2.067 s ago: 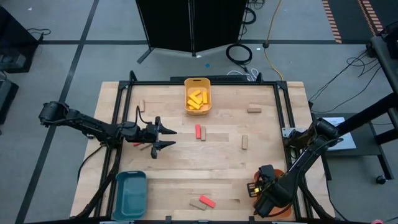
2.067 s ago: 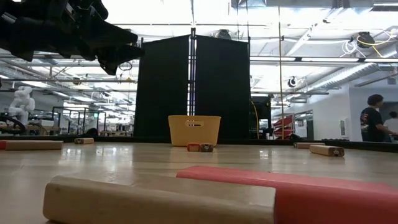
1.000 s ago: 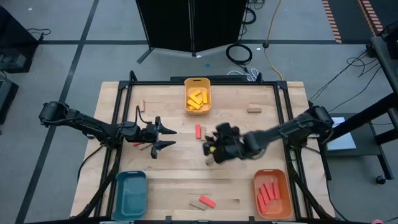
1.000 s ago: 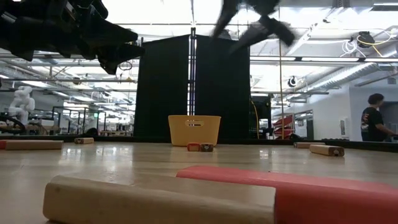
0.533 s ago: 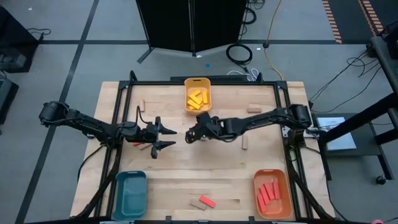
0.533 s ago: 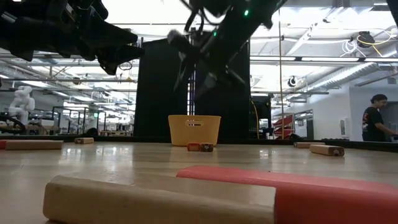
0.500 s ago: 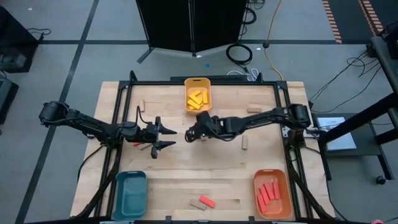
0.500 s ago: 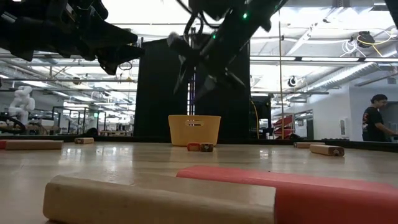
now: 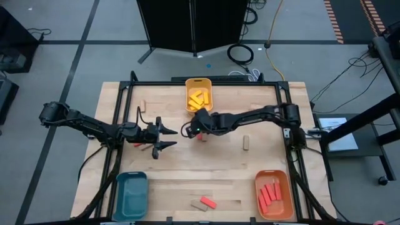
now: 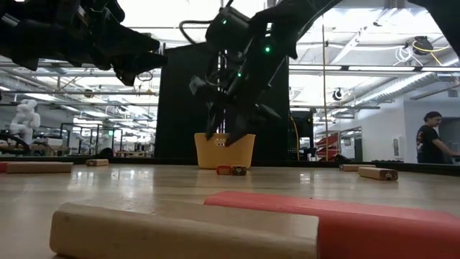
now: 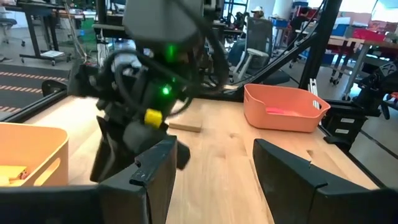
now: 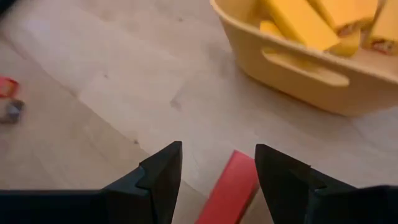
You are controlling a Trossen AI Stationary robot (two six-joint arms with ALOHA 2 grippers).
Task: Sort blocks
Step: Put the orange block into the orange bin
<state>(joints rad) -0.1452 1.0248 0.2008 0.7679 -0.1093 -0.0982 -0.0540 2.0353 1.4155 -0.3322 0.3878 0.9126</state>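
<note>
Your right pincer (image 9: 190, 131) hangs open over the middle of the bench (image 9: 181, 181), just in front of the yellow tray (image 9: 199, 82) of yellow blocks (image 9: 197, 99). The red block (image 12: 231, 185) you are after lies on the wood directly under the spread fingers; the right wrist view shows its near end framed in the gap between them, its long axis running roughly away from the tray wall (image 12: 298, 68), so the jaws appear to straddle it across its narrow width. From here the move looks like a straight drop and a close. In the high view the block is mostly hidden under the pincer.

Your left pincer (image 9: 167, 139) waits open and empty off to the left of centre, near a small tan block (image 9: 145, 149), and is clearly the farther arm. More red blocks (image 9: 270, 195) already sit in the orange tray (image 9: 273, 180) at the front right, likely this one's destination. The teal tray (image 9: 130, 195) stands at the front left.
</note>
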